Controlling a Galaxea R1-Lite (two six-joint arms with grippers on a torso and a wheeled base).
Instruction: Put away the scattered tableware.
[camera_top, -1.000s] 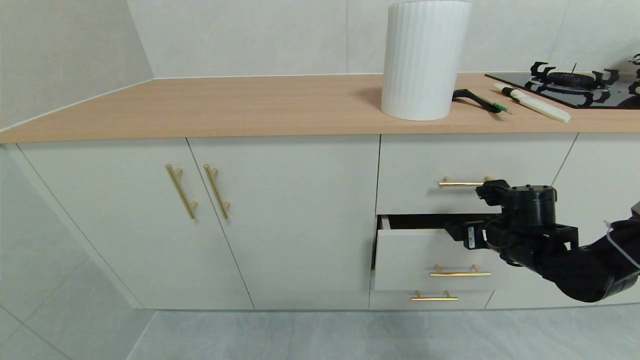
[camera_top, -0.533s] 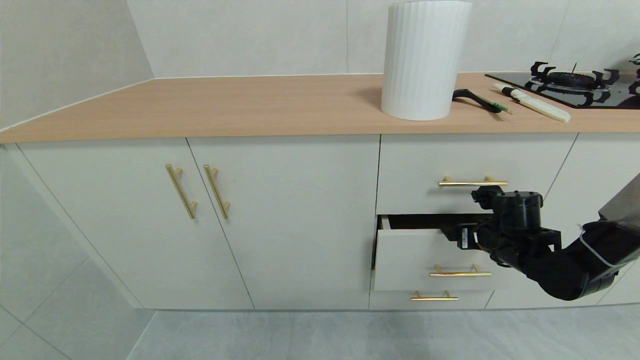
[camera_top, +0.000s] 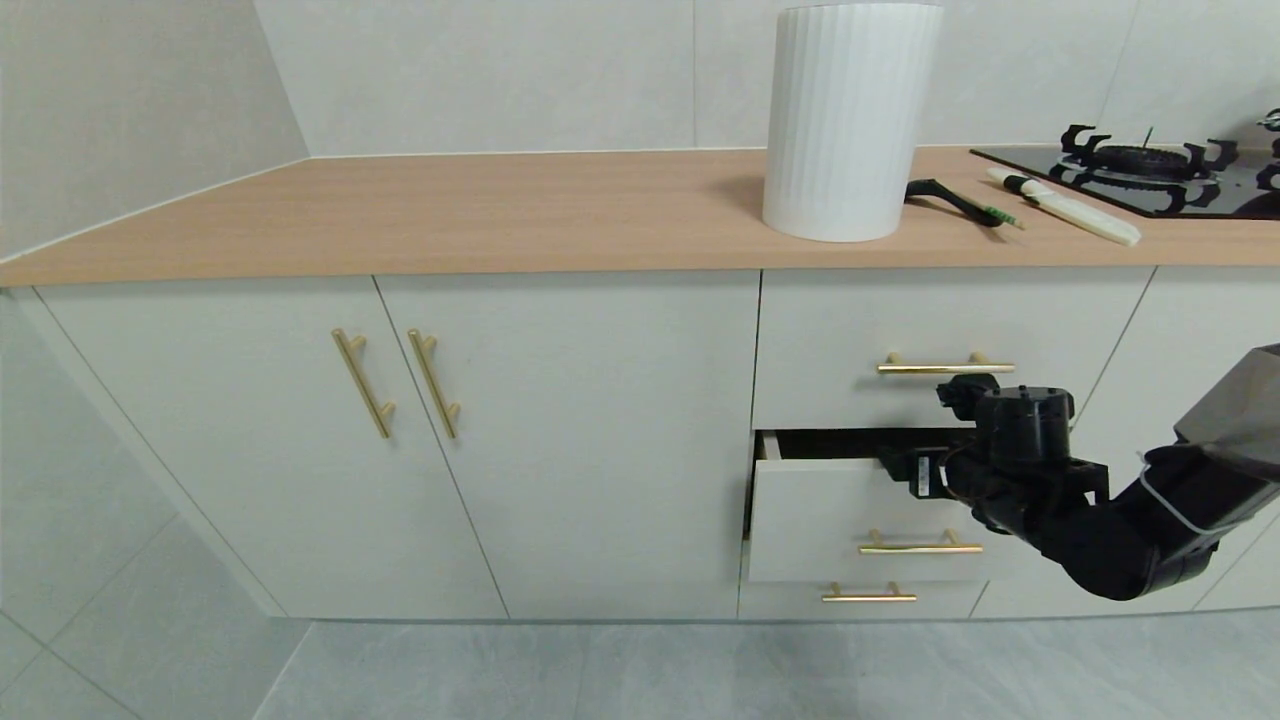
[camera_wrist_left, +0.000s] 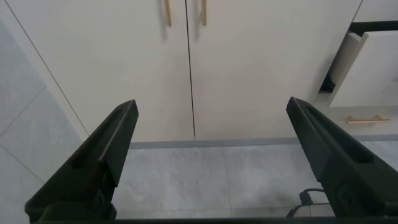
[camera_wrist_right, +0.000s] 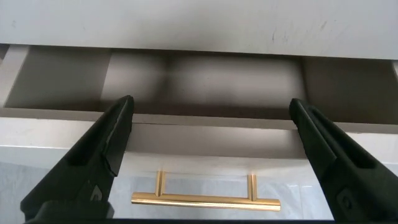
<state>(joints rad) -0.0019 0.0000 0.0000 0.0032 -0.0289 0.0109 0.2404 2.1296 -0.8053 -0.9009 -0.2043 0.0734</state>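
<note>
Right gripper (camera_top: 897, 463): fingers spread wide and holding nothing, at the gap above the front of the middle drawer (camera_top: 850, 510).
Middle drawer: pulled partly out, its gold handle (camera_wrist_right: 205, 199) below the fingers.
Left gripper (camera_wrist_left: 211, 106): fingers wide apart and holding nothing, facing the cupboard doors (camera_wrist_left: 249, 68) and the floor.
Tableware: a black utensil (camera_top: 955, 198) and a white utensil (camera_top: 1070, 205) lie on the counter (camera_top: 500, 210), between the white ribbed container (camera_top: 848, 120) and the stove (camera_top: 1150, 165).
</note>
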